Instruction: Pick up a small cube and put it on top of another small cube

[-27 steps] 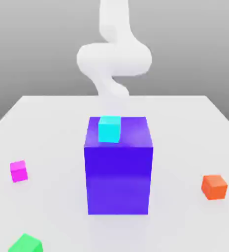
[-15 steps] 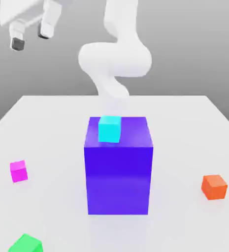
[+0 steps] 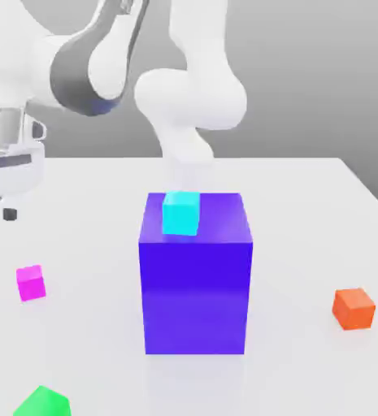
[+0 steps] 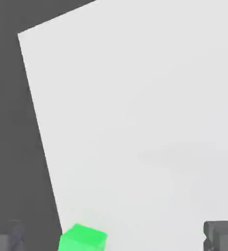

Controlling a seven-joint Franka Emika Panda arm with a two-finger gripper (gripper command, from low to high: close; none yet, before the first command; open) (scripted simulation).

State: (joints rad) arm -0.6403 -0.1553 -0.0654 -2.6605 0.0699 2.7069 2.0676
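The small cube [image 3: 31,282], bright magenta-pink, rests on the white table [image 3: 306,211] at the exterior view's left. My gripper [image 3: 6,213] hangs above and slightly behind it at the left edge, apart from it, with one dark fingertip [image 3: 10,214] showing. In the hand view the gripper [image 4: 114,236] is open, its two dark fingertips [image 4: 5,235] far apart with nothing between them. A cyan small cube [image 3: 181,213] sits on top of the big blue-violet block [image 3: 196,284].
An orange cube [image 3: 354,309] lies at the exterior view's right. A green cube [image 3: 42,402] lies at the front left and also appears in the hand view [image 4: 82,238], near the table's edge [image 4: 37,122]. The tall block stands mid-table.
The hand has swung down and to the exterior view's left, from high above the table to just above the magenta cube's area. The cubes have not moved.
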